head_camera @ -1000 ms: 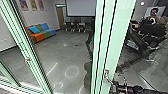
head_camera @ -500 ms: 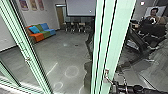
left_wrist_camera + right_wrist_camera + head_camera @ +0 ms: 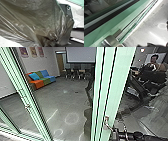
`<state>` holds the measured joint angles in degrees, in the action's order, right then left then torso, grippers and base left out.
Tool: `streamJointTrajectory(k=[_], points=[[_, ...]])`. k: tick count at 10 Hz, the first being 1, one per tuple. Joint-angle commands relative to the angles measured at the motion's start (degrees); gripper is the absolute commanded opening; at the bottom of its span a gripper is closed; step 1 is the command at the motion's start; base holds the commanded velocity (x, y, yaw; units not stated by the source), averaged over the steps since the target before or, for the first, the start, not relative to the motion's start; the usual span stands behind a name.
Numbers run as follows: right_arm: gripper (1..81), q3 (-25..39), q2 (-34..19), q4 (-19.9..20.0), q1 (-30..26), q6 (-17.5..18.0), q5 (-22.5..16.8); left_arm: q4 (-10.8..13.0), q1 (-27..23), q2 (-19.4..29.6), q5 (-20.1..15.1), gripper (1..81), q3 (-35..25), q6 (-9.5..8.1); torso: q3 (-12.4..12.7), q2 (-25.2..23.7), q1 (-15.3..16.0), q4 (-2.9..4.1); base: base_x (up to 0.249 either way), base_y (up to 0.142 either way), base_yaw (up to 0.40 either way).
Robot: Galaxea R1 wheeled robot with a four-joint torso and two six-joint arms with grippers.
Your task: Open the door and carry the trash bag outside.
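Brown-black plastic of the trash bag (image 3: 37,18) stretches across the left wrist view, bunched into tight folds where my left gripper (image 3: 54,40) is shut on it. In the head view my right gripper (image 3: 115,134) is low beside the pale green door frame (image 3: 113,84), close to its metal handle (image 3: 107,123). The right wrist view has the rounded metal handle (image 3: 109,41) on the green door edge (image 3: 121,26) near the camera; whether the gripper touches it, I cannot tell.
Another green frame (image 3: 26,97) slants along the left. Beyond are a grey floor (image 3: 62,99), a coloured sofa (image 3: 41,79), chairs (image 3: 75,74) and a screen (image 3: 80,54). A person (image 3: 153,64) sits at the upper right behind dark equipment (image 3: 140,89).
The person's head and hands have shifted slightly. The camera, the door frame and my right arm by the handle hold their places.
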<state>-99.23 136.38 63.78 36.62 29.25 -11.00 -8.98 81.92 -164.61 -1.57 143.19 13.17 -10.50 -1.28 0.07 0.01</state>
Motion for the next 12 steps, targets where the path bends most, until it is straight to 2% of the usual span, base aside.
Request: streamJointTrajectory(k=[1,12], points=[[81.1,-3.9,-5.5,1.3,-4.0,4.1,1.2,-0.2,-2.1,0.6,-4.2,1.0,-0.6,-0.07,0.0,0.0,0.0,0.00,0.000,0.000,0.000],[81.1,-2.9,-6.6,0.8,-5.5,4.1,1.2,0.1,-2.1,0.4,-4.3,1.0,-0.7,0.02,-0.1,0.1,0.0,0.05,0.013,0.000,0.000]])
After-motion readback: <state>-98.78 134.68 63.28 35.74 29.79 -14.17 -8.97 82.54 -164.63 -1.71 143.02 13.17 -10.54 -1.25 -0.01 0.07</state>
